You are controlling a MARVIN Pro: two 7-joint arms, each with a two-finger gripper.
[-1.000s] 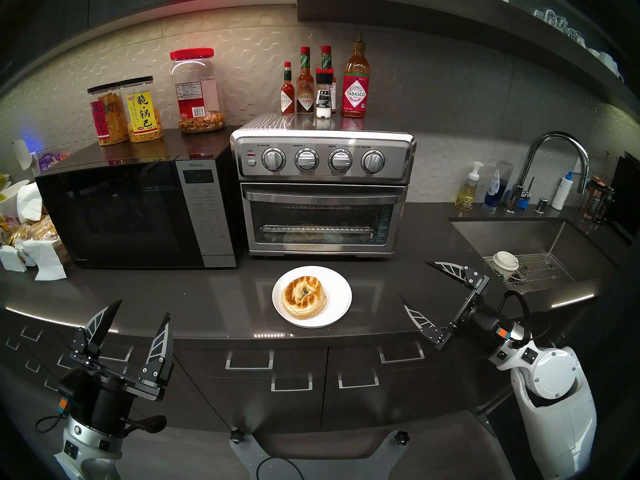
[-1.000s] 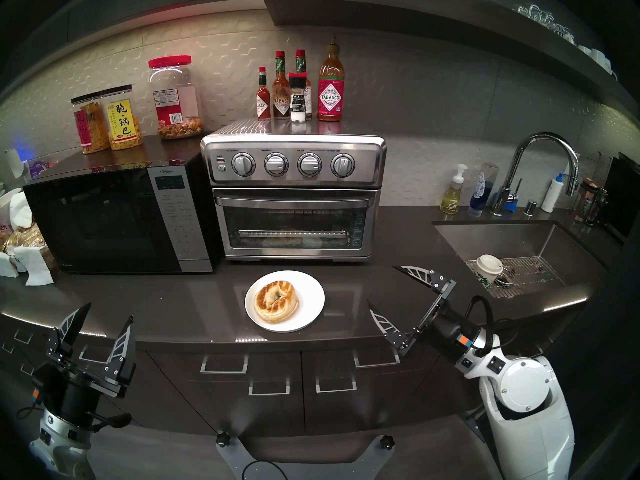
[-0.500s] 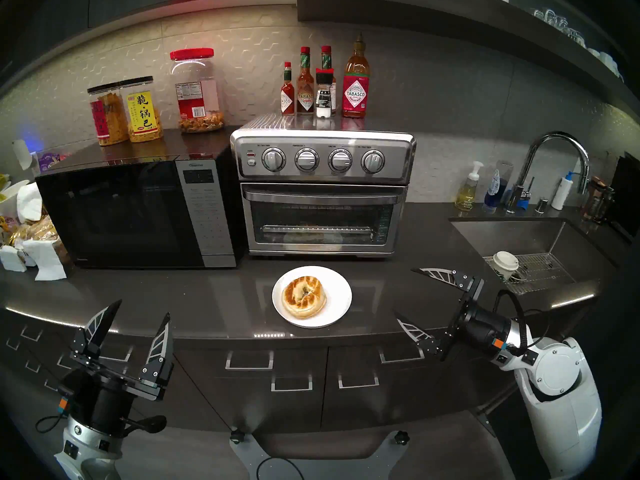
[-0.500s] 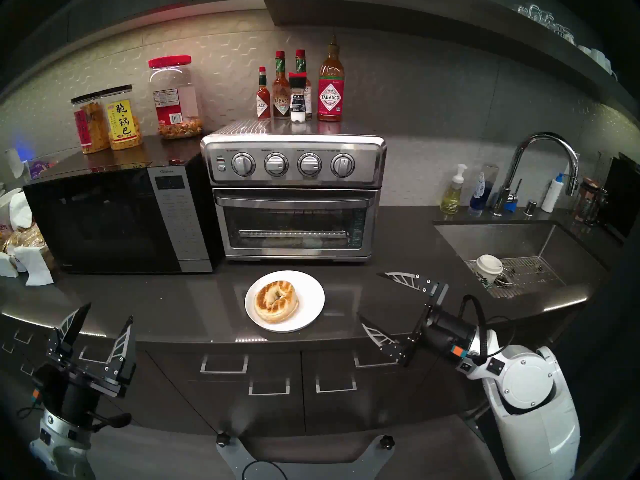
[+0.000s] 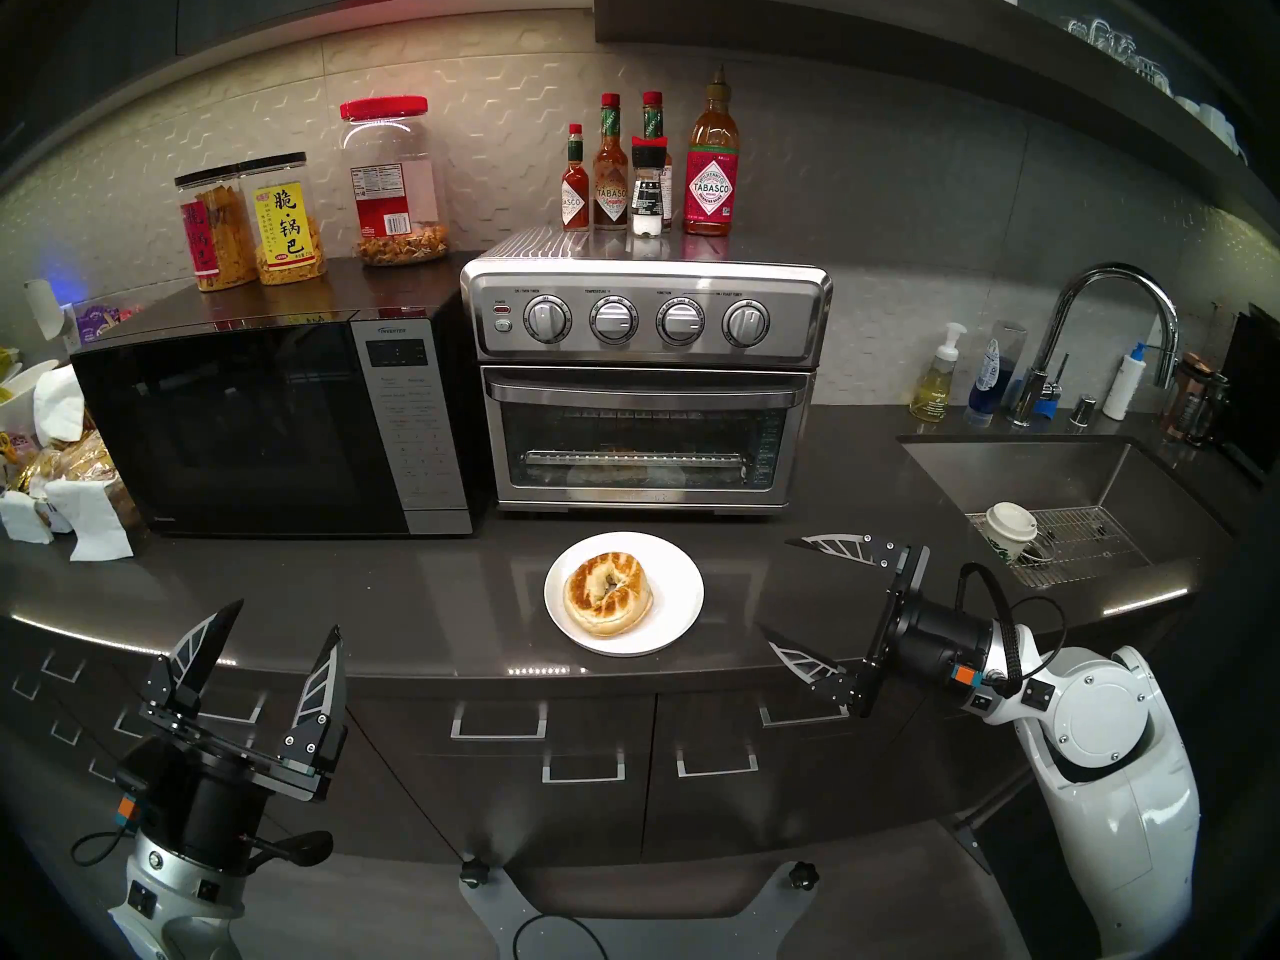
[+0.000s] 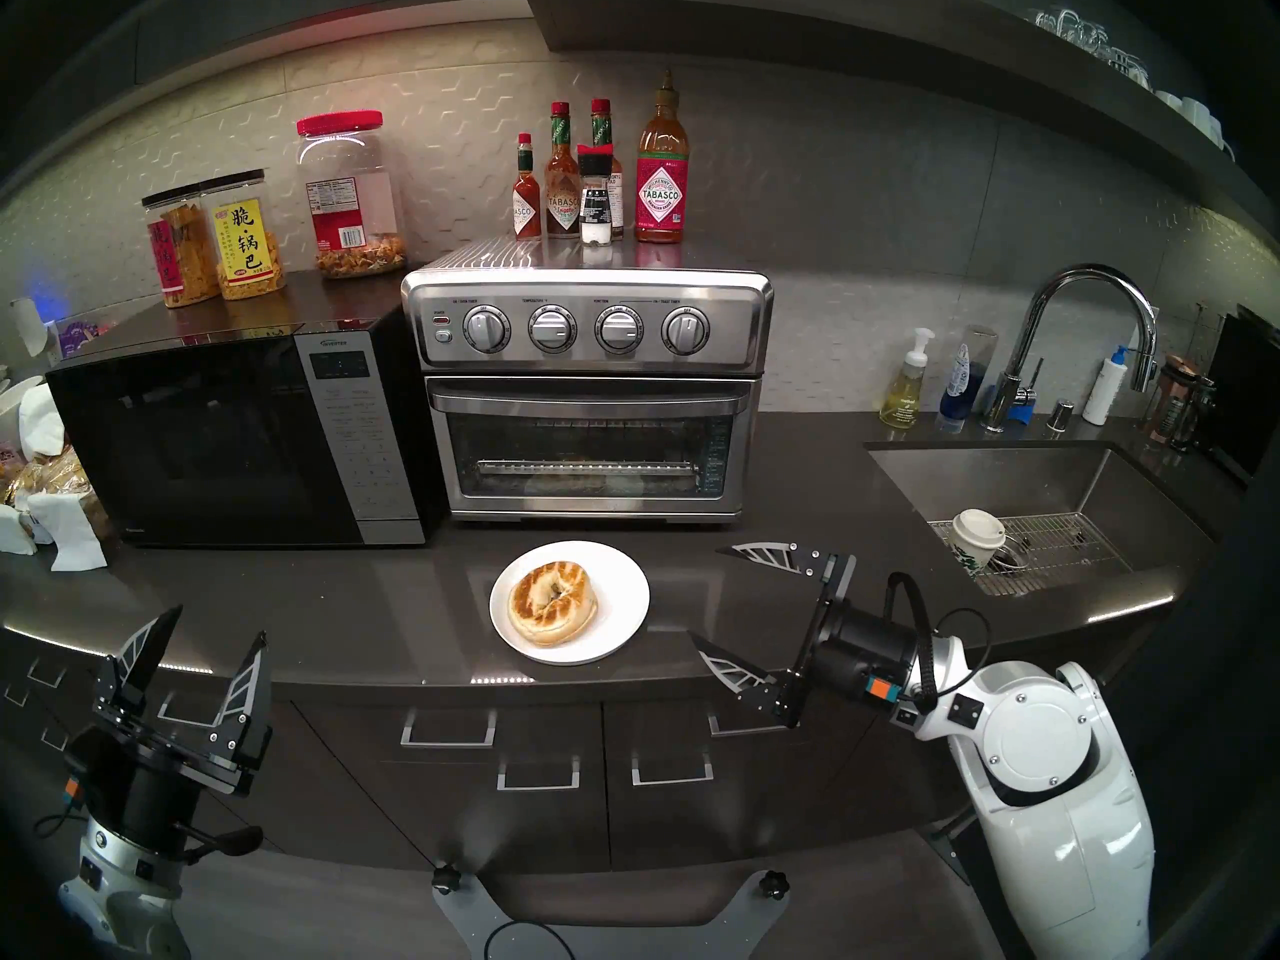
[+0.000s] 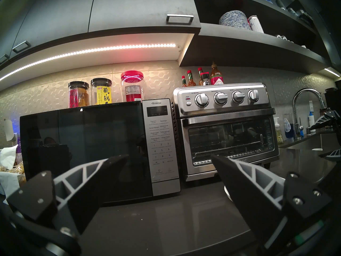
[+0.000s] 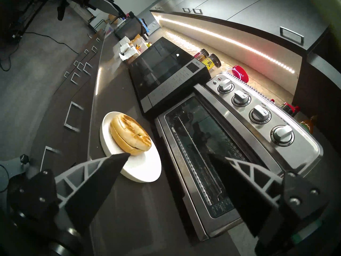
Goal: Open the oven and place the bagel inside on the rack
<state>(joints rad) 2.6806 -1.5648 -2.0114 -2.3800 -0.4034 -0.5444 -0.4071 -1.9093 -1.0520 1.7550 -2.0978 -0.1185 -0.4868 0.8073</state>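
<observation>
The stainless oven point(image 5: 644, 314) stands at the back of the counter with its glass door shut under the bar handle point(image 5: 644, 392). The wire rack point(image 5: 637, 458) shows through the glass. The toasted bagel point(image 5: 608, 593) lies on a white plate point(image 5: 686, 591) in front of the oven. My right gripper point(image 5: 776, 584) is open and empty, just right of the plate and pointing left at it. In the right wrist view the bagel point(image 8: 129, 133) lies beyond my lower fingertip. My left gripper point(image 5: 287, 616) is open and empty at the counter's front edge, far left of the plate.
A black microwave point(image 5: 277, 425) stands left of the oven with snack jars point(image 5: 277, 224) on top. Sauce bottles point(image 5: 644, 169) stand on the oven. A sink point(image 5: 1060, 480) with a paper cup point(image 5: 1011, 526) is at the right. Napkins and bread point(image 5: 69, 480) clutter the far left.
My right gripper has moved left and a little lower, closer to the plate, still open. The left arm, bagel and oven door have not moved.
</observation>
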